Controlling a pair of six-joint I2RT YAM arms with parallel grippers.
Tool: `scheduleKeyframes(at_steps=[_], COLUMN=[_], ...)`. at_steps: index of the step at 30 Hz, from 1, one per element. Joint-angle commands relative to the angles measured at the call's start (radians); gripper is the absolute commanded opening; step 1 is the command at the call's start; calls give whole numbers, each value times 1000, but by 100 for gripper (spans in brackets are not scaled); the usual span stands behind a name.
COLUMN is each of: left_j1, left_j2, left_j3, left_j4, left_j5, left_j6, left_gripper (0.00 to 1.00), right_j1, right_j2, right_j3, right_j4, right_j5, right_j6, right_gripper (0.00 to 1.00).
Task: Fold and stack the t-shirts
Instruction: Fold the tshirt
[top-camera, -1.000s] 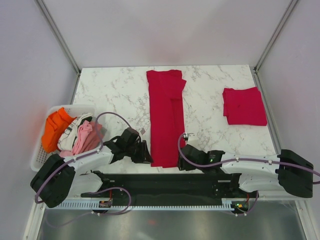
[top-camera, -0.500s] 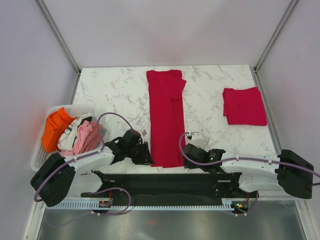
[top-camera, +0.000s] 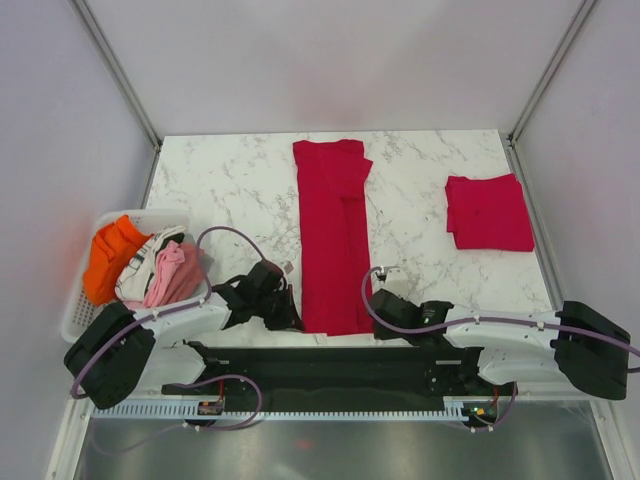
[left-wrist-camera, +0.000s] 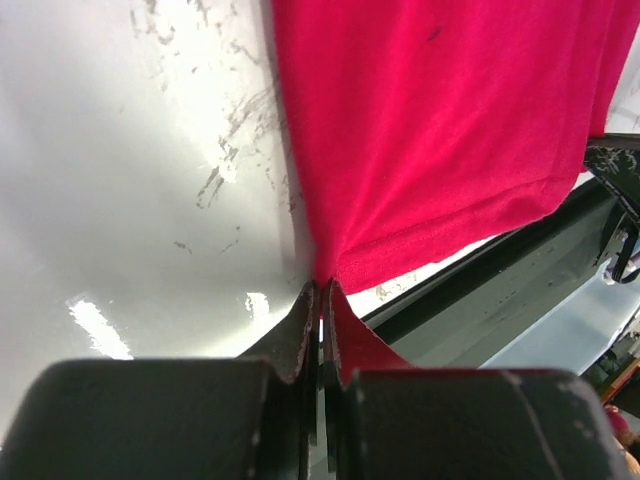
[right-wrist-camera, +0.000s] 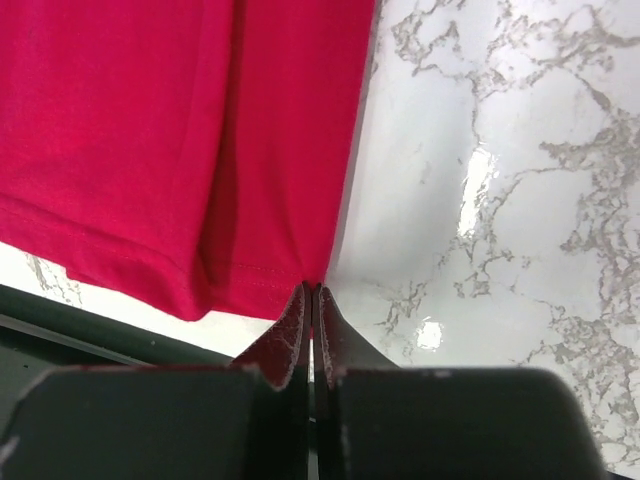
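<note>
A crimson t-shirt (top-camera: 332, 230) lies folded into a long narrow strip down the middle of the marble table (top-camera: 230, 185). My left gripper (top-camera: 292, 312) is shut on its near left corner, and the cloth (left-wrist-camera: 430, 130) bunches into the fingertips. My right gripper (top-camera: 372, 310) is shut on its near right corner, the hem (right-wrist-camera: 250, 270) pinched at the tips. A second crimson t-shirt (top-camera: 488, 212) lies folded in a square at the right.
A white basket (top-camera: 85, 315) at the left edge holds orange, white and pink clothes. The table's near edge and the black arm rail (top-camera: 330, 365) lie just behind both grippers.
Both grippers have closed on the shirt's near end. The folded shirt at the right has not moved.
</note>
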Motion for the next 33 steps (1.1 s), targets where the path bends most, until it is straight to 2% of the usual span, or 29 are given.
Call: scheduleKeyframes(at_steps=[1, 10, 15, 20, 26, 33], left_j1=[-6, -6, -4, 16, 125, 270], left_j2=[-24, -91, -160, -139, -35, 172], left_j3=[-18, 6, 43, 138, 270, 469], left_j4=[8, -36, -101, -148, -156, -156], left_j5=[-27, -7, -35, -43, 8, 55], left_j6=[-23, -34, -31, -3, 64, 130], left_gripper=[2, 2, 2, 2, 2, 2], right_j1=[-7, -9, -9, -27, -182, -386], right_j2=[-43, -108, -168, -156, -87, 146], right_j3=[-30, -1, 57, 137, 243, 418], right_j4=[0, -29, -96, -150, -133, -26], right_j5=[3, -19, 23, 78, 73, -22], right_j6=[15, -11, -37, -89, -198, -342], right_gripper=[0, 0, 0, 0, 0, 0])
